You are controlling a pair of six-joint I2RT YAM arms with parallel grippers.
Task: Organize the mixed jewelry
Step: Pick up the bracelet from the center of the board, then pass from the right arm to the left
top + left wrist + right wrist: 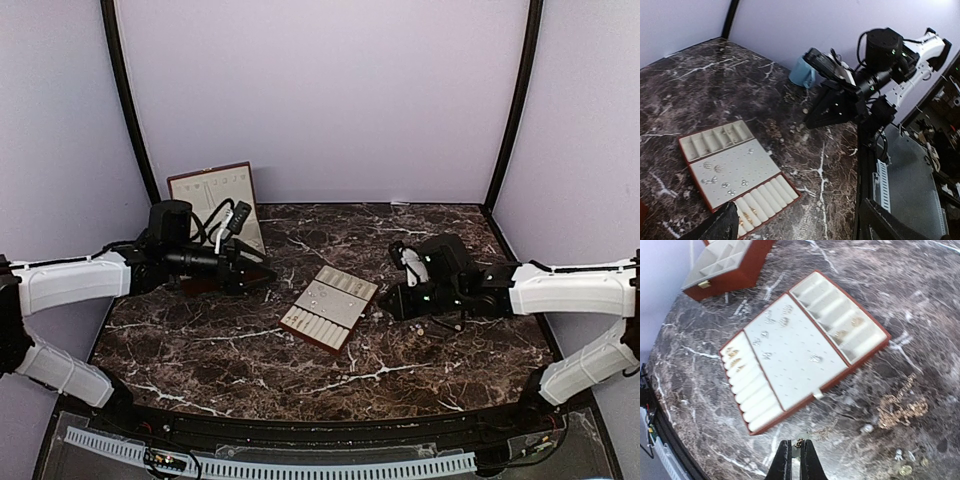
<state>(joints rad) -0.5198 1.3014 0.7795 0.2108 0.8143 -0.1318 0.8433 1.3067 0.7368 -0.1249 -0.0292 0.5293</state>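
The mixed jewelry lies partly loose on the dark marble: a gold chain heap point(901, 408) and small studs point(868, 428) to the right of my right gripper point(796, 460). That gripper is shut on the clasp end of a thin gold chain point(826, 432), which trails onto the table just in front of the cream slotted tray point(800, 365). Several studs point(764, 334) and gold rings point(733, 355) sit in the tray. My left gripper point(800, 231) hangs open beside the tray, holding nothing. From above, it point(262, 276) is left of the tray point(322, 320) and the right gripper point(388, 300) is right of it.
The reddish-brown box point(215, 195) stands open at the back left behind my left arm; its corner point(727, 267) shows in the right wrist view. A pale blue object point(801, 73) sits behind the right arm. Loose pieces point(796, 128) dot the marble near it.
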